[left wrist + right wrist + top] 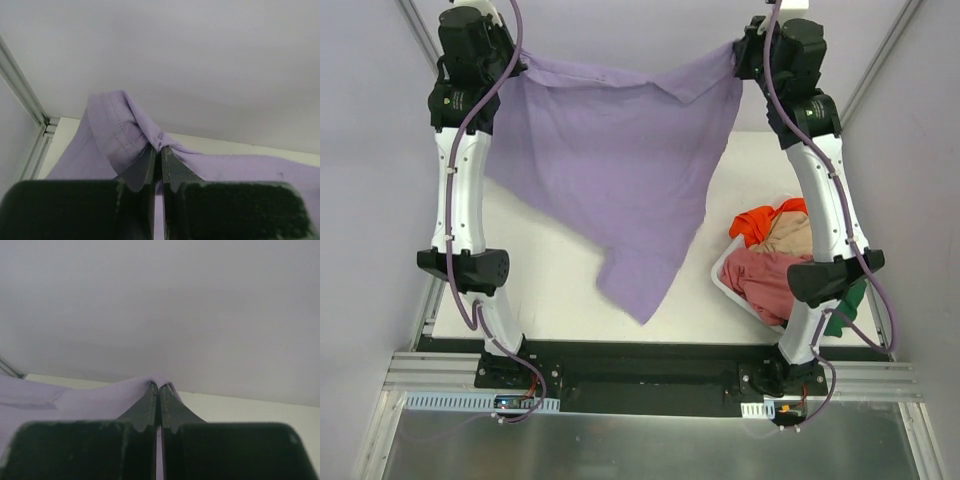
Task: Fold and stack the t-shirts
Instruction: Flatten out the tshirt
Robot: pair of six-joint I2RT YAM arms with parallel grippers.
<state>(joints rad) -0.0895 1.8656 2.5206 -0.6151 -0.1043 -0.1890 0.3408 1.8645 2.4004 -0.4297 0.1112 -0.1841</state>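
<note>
Clamped tight on lavender t-shirt (620, 170) edge: left gripper (159, 150), right gripper (157, 387); cloth hangs between.

Hanging lavender t-shirt (620, 170) blocks table (542, 292) centre; basket (722, 280) crowds right side.

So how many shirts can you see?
5. A purple shirt hangs over the table; an orange shirt, a beige shirt and a pink shirt sit in the basket, a green shirt at its edge. More may be hidden underneath.
</note>
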